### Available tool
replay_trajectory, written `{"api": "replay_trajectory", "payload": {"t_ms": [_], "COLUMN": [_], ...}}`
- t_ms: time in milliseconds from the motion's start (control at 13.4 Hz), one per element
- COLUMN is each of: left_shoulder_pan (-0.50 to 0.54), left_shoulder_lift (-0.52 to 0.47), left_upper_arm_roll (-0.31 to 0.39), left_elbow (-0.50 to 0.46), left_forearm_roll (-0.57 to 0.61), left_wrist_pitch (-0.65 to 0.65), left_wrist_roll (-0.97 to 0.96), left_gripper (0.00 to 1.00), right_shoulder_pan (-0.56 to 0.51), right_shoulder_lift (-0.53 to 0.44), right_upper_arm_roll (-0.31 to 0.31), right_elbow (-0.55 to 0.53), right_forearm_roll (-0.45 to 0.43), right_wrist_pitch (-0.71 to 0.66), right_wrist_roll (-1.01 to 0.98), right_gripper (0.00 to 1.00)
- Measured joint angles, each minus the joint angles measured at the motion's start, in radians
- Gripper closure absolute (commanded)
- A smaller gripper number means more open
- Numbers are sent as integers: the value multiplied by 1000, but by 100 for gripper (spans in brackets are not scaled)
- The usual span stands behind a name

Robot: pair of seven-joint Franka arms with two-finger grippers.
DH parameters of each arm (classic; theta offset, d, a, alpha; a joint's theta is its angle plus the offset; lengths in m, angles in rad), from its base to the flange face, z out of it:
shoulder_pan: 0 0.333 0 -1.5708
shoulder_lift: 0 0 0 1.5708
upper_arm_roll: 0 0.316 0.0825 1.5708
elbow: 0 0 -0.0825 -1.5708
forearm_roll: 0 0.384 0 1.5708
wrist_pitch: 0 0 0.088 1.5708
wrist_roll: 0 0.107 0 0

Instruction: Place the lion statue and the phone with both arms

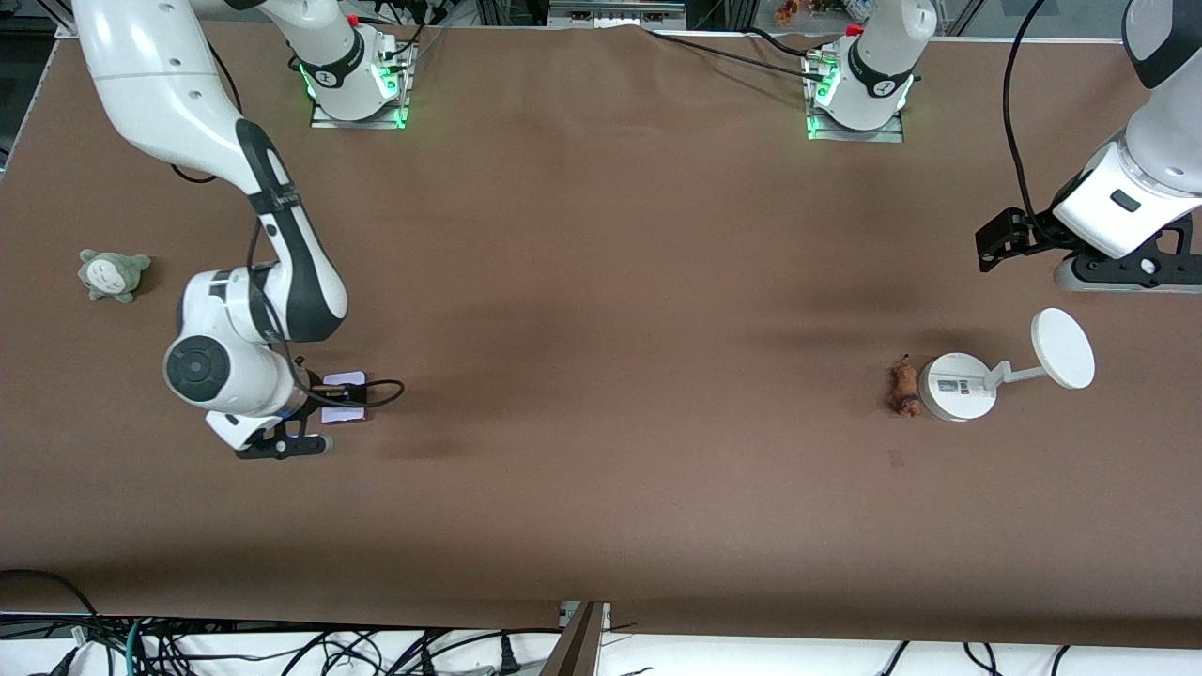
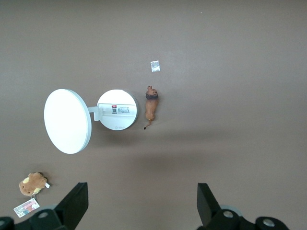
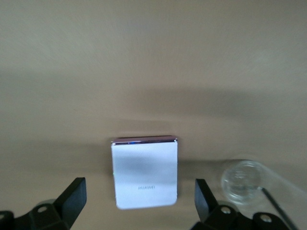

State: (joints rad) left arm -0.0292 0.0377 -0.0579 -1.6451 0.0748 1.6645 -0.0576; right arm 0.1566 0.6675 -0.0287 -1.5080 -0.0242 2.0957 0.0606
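Right gripper (image 1: 329,399) is low over the phone (image 1: 343,397) at the right arm's end of the table. From the right wrist view I see its fingers (image 3: 72,199) spread wide, one on each side of the phone (image 3: 145,173), not touching it. So released, nothing grasped. Phone lies flat on the brown table (image 1: 601,329), pale face up with a maker's name printed on it, darker edge showing along one side. I can't tell how much air is left between pads and table.

Left gripper (image 1: 1000,239) hangs high toward the left arm's end of the table; that arm is waiting. Left wrist view shows both fingers (image 2: 74,203) wide apart, holding nothing.

Lion statue (image 1: 904,389) lies on its side on the table, just beside the round base of the white stand (image 1: 958,385), on the side toward the right arm's end. In the left wrist view I see the lion statue (image 2: 151,107) close to the stand (image 2: 116,109) base; touching or not, I can't tell. The stand's disc (image 1: 1063,348) sticks out toward the left arm's end.

A clear glass cup stands on the table beside the phone; everything sits straight on the brown surface.

Other items: grey-green plush (image 1: 113,274) at the right arm's end, farther from the front camera than the phone. Small brown plush with a tag (image 2: 31,186) and a scrap of white (image 2: 155,66) near the lion, both seen in the left wrist view only.
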Motion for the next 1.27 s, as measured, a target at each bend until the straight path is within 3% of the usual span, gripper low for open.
{"api": "replay_trajectory", "payload": {"t_ms": [299,523,971,1270], "left_shoulder_pan": [0,-1,-1,-1], "left_shoulder_lift": [0,0,0,0], "left_upper_arm_roll": [0,-3,-5,-5], "left_elbow": [0,0,0,0], "left_forearm_roll": [0,0,0,0], "left_wrist_pitch": [0,0,0,0], "left_wrist_roll": [0,0,0,0], "left_gripper": [0,0,0,0], "right_shoulder_pan": [-1,-10,-34,-52], "right_shoulder_lift": [-86,-173,-330,-488], "right_upper_arm_roll": [-6,-58,-80,-62], "right_elbow": [145,166,164,23], "right_forearm_roll": [-1,-1,0,0], "right_wrist_pitch": [-192,-276,-452,-464], "right_wrist_roll": [-18,-44,-49,-49], "right_gripper": [0,0,0,0]}}
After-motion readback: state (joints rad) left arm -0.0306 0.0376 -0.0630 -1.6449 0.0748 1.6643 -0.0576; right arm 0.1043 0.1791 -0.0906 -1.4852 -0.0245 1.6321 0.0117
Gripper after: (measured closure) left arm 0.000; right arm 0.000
